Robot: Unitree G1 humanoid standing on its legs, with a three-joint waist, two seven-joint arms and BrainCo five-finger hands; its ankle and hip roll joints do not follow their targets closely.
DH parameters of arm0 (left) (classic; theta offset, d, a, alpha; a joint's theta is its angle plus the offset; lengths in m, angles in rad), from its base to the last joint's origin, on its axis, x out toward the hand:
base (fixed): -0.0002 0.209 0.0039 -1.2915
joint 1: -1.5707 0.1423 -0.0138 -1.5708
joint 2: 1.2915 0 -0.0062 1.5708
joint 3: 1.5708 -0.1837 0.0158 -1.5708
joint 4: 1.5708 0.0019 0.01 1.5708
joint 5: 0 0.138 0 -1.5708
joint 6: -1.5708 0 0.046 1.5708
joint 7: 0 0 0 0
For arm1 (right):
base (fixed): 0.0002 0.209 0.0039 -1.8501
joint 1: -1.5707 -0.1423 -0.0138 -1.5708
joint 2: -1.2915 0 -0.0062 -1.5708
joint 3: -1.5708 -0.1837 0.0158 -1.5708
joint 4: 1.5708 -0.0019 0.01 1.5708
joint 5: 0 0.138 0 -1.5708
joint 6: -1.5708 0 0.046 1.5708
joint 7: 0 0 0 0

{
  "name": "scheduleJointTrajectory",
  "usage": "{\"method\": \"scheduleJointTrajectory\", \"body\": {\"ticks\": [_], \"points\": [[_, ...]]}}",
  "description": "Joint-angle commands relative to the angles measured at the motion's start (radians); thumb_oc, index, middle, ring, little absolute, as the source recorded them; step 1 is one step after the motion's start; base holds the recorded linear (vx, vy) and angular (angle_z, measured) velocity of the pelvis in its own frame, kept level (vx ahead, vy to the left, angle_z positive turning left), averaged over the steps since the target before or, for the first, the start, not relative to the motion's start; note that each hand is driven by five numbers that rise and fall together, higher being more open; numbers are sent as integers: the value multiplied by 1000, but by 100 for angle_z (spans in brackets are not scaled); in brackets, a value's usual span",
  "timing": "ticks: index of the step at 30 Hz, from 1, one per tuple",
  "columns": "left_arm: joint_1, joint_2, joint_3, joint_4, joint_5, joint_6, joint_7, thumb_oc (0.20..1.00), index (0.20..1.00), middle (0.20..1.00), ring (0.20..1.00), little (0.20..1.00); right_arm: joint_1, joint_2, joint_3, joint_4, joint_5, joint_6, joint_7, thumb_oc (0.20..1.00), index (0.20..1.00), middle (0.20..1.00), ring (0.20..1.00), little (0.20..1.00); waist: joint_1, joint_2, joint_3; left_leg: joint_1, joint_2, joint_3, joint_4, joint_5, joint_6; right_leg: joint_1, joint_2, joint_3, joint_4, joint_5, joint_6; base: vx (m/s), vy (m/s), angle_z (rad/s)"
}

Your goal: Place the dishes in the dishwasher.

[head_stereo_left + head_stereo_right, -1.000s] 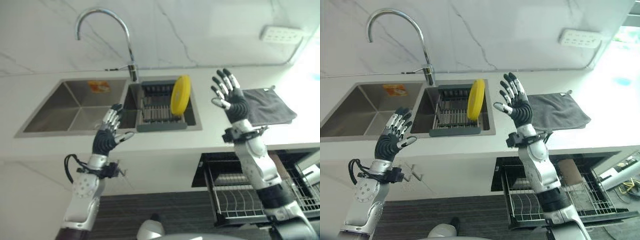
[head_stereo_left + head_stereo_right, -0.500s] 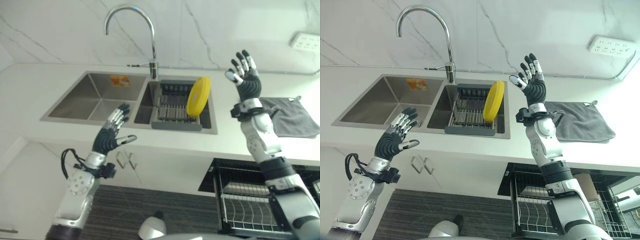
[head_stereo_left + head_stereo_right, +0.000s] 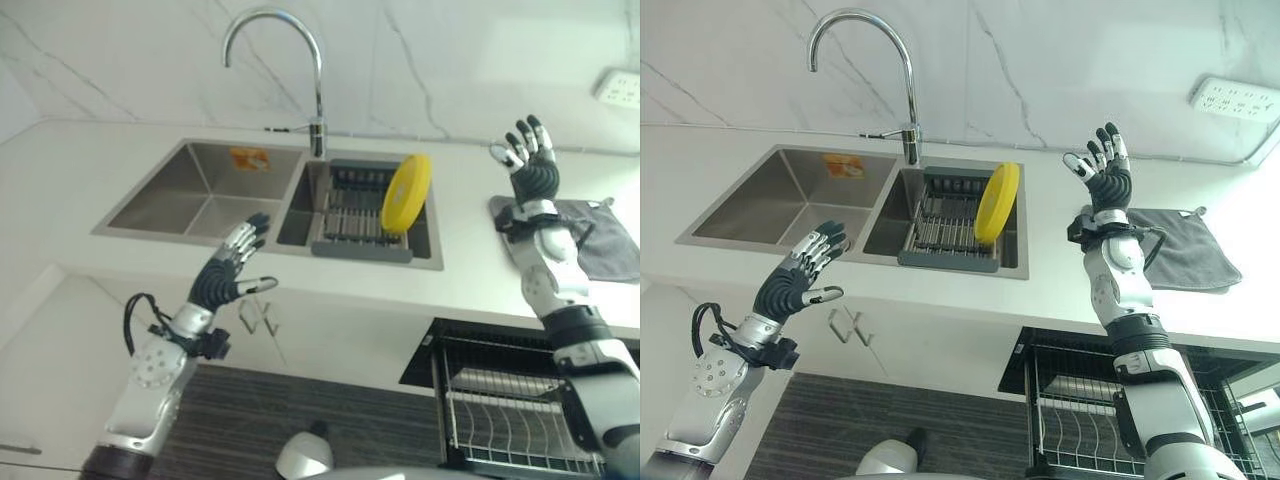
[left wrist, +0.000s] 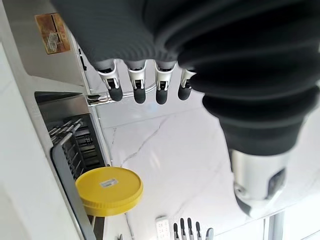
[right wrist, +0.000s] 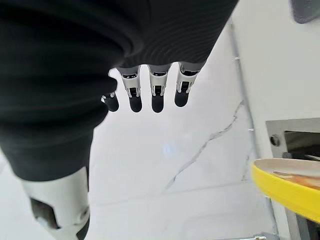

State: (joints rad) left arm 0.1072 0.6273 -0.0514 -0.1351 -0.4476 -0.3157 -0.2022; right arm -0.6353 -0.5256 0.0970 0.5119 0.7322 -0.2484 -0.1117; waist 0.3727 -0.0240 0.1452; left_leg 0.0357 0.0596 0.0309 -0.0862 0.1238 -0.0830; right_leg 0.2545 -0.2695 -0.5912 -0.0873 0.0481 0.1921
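Observation:
A yellow plate (image 3: pixel 406 193) stands on edge in the dark dish rack (image 3: pixel 352 203) in the sink's right basin; it also shows as the yellow plate (image 4: pixel 109 191) and the yellow plate (image 5: pixel 290 189) in the wrist views. My right hand (image 3: pixel 1106 181) is raised open above the counter, to the right of the plate and apart from it. My left hand (image 3: pixel 229 276) hovers open in front of the counter edge, below the left basin (image 3: pixel 190 195). Neither hand holds anything. The pulled-out dishwasher rack (image 3: pixel 1085 421) sits under the counter at lower right.
A curved steel faucet (image 3: pixel 295 60) rises behind the sink. A grey cloth (image 3: pixel 1183 254) lies on the counter at right. A wall socket (image 3: pixel 1233 98) sits on the marble backsplash. Dark wood floor runs below the white cabinets.
The camera has swung, so the whole scene shifted. My right hand has moved right, farther from the plate, and stays raised and open. My left hand holds its place, still open.

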Motion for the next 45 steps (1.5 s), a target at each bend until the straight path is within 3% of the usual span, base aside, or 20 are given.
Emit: {"method": "scheduleJointTrajectory", "body": {"ticks": [1, 20, 45], "points": [[-53, 51, -60, 6, -54, -70, -14, 1000, 1000, 1000, 1000, 1000, -116, -100, -11, 28, 56, -53, 52, 1000, 1000, 1000, 1000, 1000, 41, 35, -36, 57, -56, 22, 11, -108, 75, -40, -9, 66, 132, -46, -7, 44, 17, 2], [-89, 103, -93, 14, -92, -83, -40, 1000, 1000, 1000, 1000, 1000, -159, -97, 12, 135, 88, -14, 103, 1000, 1000, 1000, 1000, 1000, 62, 51, 26, 4, -67, 11, 42, -103, 92, -92, -40, 54, 201, -55, 8, 22, 11, 8], [-121, 111, -98, 6, -99, -106, -14, 1000, 1000, 1000, 1000, 1000, -212, -70, 54, 123, 89, 13, 113, 1000, 1000, 1000, 1000, 1000, 83, 71, 104, -76, -71, -23, 72, -81, 91, -135, -29, 61, 214, -62, 6, -16, -6, 0]]}}
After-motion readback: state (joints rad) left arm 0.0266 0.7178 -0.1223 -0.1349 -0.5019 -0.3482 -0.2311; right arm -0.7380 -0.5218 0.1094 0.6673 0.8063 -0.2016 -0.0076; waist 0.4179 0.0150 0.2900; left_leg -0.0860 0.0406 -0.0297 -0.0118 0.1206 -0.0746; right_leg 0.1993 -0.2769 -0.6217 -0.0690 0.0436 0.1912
